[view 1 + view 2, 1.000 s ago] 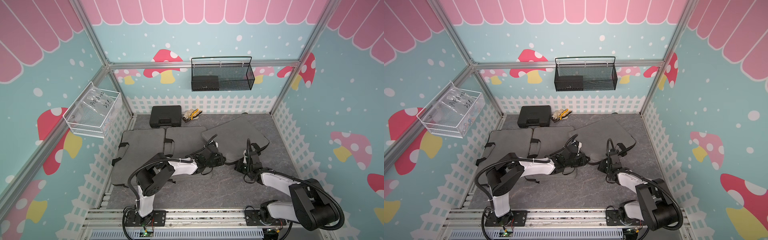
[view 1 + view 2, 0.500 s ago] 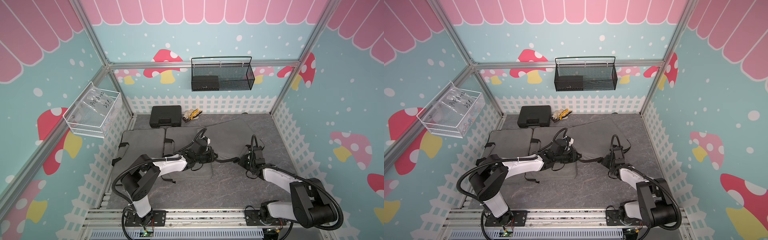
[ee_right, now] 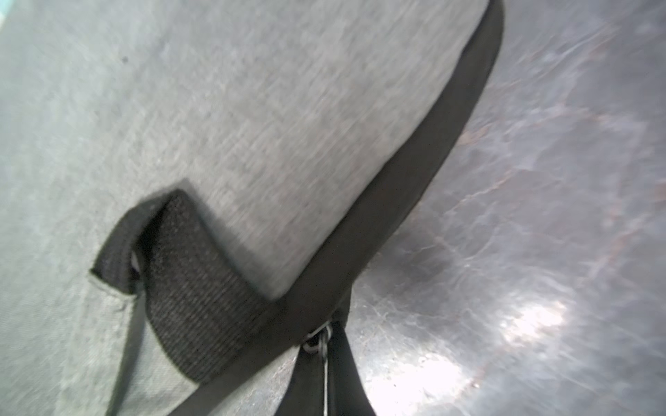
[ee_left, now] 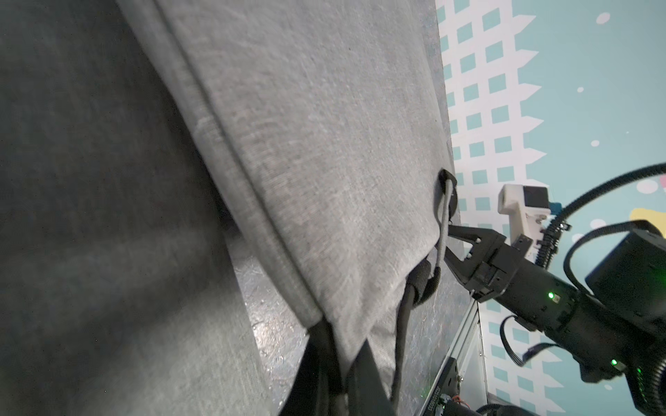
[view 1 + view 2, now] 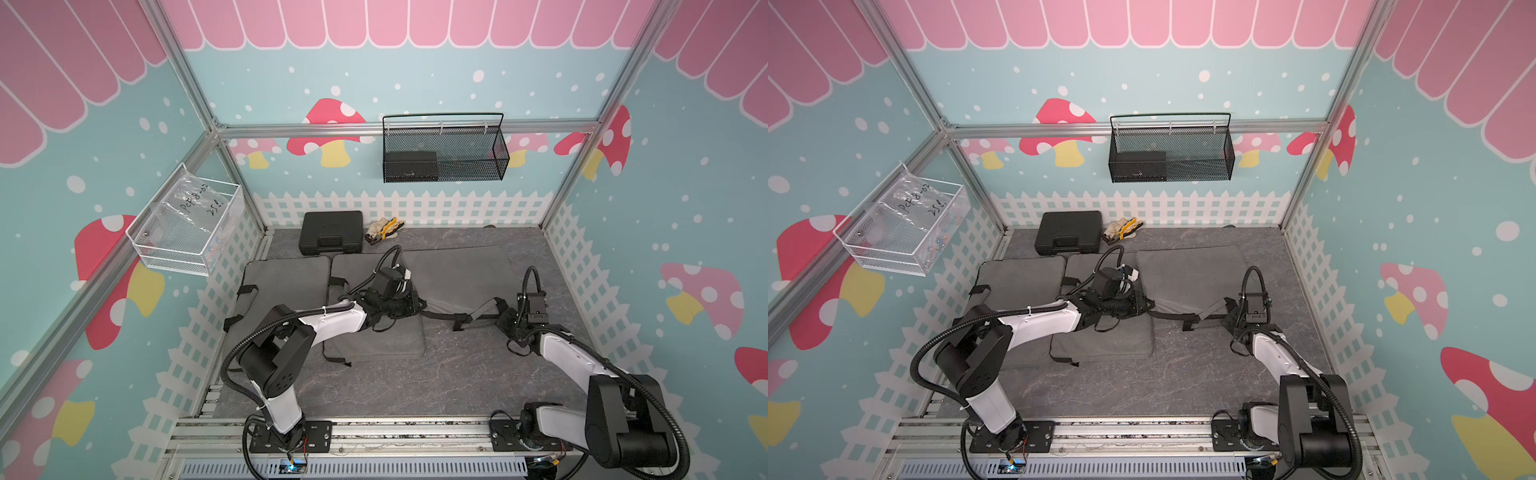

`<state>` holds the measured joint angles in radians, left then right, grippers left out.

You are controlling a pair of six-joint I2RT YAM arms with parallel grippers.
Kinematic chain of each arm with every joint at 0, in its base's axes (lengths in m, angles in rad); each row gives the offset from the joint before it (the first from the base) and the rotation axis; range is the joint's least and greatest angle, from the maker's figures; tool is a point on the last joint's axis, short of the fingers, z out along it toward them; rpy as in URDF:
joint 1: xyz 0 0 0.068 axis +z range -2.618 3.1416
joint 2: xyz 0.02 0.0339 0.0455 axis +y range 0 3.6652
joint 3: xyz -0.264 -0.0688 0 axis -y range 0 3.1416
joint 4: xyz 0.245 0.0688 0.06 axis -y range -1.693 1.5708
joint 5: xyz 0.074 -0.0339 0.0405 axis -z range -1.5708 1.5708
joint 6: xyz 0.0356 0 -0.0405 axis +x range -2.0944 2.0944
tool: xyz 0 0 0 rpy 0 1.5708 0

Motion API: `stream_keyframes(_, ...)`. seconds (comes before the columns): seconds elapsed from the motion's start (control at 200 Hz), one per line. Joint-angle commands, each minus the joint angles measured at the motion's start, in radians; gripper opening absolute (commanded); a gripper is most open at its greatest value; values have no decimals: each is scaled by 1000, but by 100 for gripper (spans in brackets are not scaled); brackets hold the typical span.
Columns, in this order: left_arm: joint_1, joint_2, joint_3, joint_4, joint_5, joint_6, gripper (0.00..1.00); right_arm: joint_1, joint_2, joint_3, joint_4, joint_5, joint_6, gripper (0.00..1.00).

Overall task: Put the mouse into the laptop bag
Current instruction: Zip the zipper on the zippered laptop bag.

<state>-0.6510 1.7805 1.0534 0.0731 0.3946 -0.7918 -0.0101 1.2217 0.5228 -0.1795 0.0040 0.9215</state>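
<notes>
Bare bench (image 5: 436, 386) lay open nearer than both jaws. Left jaws gripped the bag's (image 5: 457, 274) black strap (image 5: 440, 314); right jaws, closed, pinched its zipper pull. The mouse could not be seen. Beyond them: shut case (image 5: 331, 232), then wall basket (image 5: 473, 164) holding a dark box (image 5: 410, 164).

The desk (image 5: 457, 382) is a flat, dark grey, marble-patterned surface. A white picket-fence print borders it on the left, far and right sides. Three grey padded bags lie on it in a row, each just beside the next: the left laptop bag (image 5: 282, 291), the middle laptop bag (image 5: 386, 343) and the right laptop bag (image 5: 457, 274). A loose black strap (image 5: 334, 358) of the middle laptop bag trails onto the bare desk at its near edge. At the far left a black hard case (image 5: 331, 232) lies flat, with white-and-yellow gloves (image 5: 383, 230) just to its right.
</notes>
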Motion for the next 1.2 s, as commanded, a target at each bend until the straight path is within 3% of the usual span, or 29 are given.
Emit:
stream_keyframes(0.0, 72, 34, 101, 22, -135, 36, 0, -57, -32, -24, -113, 129, 28, 0)
stream_keyframes(0.25, 129, 159, 281, -126, -228, 76, 0, -100, -19, -26, -139, 125, 8, 0)
stream_keyframes(0.67, 194, 281, 499, -232, -254, 105, 0, -228, -80, -56, -164, 110, -25, 0)
stream_keyframes(0.961, 194, 425, 811, -426, -286, 124, 0, -229, -164, -73, -199, 94, -50, 0)
stream_keyframes(1.001, 191, 434, 852, -463, -294, 128, 11, -225, -176, -71, -195, 74, -70, 0)
stream_keyframes(1.106, 174, 408, 885, -517, -356, 142, 58, -183, -213, -87, -180, 34, -84, 0)
stream_keyframes(1.196, 147, 342, 830, -517, -413, 143, 79, -94, -241, -103, -155, 24, -75, 0)
